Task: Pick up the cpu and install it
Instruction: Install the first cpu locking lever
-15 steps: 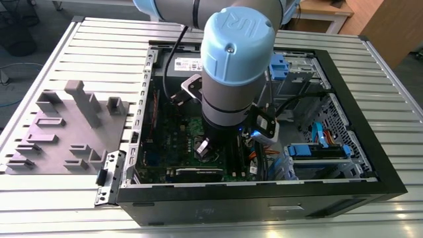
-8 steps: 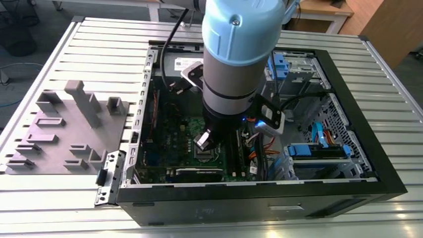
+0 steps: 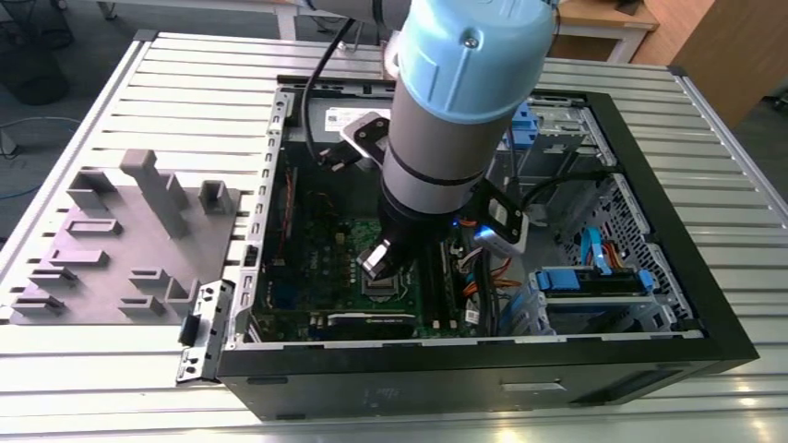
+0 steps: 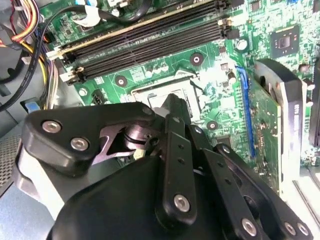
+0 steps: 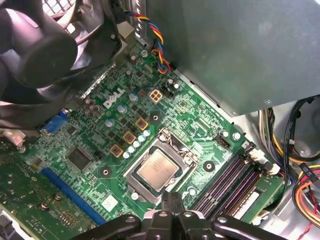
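**Ana:** Black linkage of the gripper (image 5: 172,202) sits nearest the lens in both wrist views. In the first wrist view its fingertips come to a point just beside the socket, with no gap showing between them, so I read them as pressed together and holding nothing.

**Ben:** And the cpu (image 5: 158,168)?

**Ana:** One chip, lying flat inside the socket frame (image 5: 161,165) on the green motherboard (image 5: 90,165), silvery top up. It looks seated, so I judge the placing is done. The fingertips hang near its edge rather than on it, as far as I can tell.

**Ben:** Take me across the exterior view, from its left.

**Ana:** First the grey moulded tray (image 3: 117,245) on the slatted table (image 3: 74,369), beside the case. I'd guess it sits there so parts can be picked from fixed pockets. I cannot see a chip in it. Next the open computer case (image 3: 493,369), lying on its side so the board faces up for the arm (image 3: 449,120), which reaches straight down into it. At the exterior view's right are blue drive brackets (image 3: 591,281).

**Ben:** Other counts?

**Ana:** One arm, one tray, one case. Four memory slots (image 4: 145,37) run beside the socket, at least one filled as far as I can see.
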Tool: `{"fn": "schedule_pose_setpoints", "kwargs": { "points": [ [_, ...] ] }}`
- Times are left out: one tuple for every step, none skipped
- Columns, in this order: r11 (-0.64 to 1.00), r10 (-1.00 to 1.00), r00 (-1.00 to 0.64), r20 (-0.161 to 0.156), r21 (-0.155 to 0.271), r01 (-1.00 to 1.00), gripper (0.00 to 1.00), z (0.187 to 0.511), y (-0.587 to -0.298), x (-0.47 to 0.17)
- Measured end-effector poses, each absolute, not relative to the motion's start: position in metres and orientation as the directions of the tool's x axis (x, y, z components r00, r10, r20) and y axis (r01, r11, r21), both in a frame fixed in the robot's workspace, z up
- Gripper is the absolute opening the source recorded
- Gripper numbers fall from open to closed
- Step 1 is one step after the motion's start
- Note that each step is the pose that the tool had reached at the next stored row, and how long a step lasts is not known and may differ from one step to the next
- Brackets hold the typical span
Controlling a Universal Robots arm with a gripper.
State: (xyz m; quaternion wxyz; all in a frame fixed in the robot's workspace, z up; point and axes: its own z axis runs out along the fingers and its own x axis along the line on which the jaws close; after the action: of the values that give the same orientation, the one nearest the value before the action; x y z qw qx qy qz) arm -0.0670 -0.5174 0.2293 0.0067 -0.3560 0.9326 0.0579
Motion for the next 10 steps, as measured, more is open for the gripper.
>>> {"fn": "schedule_pose_setpoints", "kwargs": {
  "points": [
    [0.74, -0.663, -0.746, -0.052, 0.102, -0.665, 0.11, 0.229, -0.517, -0.067],
    [0.741, -0.664, -0.746, -0.046, 0.095, -0.665, 0.11, 0.229, -0.515, -0.067],
    [0.742, -0.665, -0.746, -0.038, 0.085, -0.665, 0.11, 0.229, -0.512, -0.067],
    [0.743, -0.665, -0.746, -0.027, 0.074, -0.665, 0.11, 0.229, -0.509, -0.067],
    [0.744, -0.665, -0.746, -0.016, 0.061, -0.665, 0.11, 0.229, -0.506, -0.067],
    [0.745, -0.665, -0.746, -0.008, 0.052, -0.665, 0.11, 0.229, -0.504, -0.067],
    [0.745, -0.666, -0.746, -0.004, 0.045, -0.665, 0.11, 0.229, -0.502, -0.069],
    [0.746, -0.666, -0.746, -0.006, 0.041, -0.665, 0.11, 0.229, -0.501, -0.072],
    [0.746, -0.666, -0.746, -0.01, 0.037, -0.665, 0.11, 0.228, -0.501, -0.075],
    [0.746, -0.666, -0.746, -0.015, 0.033, -0.666, 0.11, 0.228, -0.5, -0.078]
  ]
}}
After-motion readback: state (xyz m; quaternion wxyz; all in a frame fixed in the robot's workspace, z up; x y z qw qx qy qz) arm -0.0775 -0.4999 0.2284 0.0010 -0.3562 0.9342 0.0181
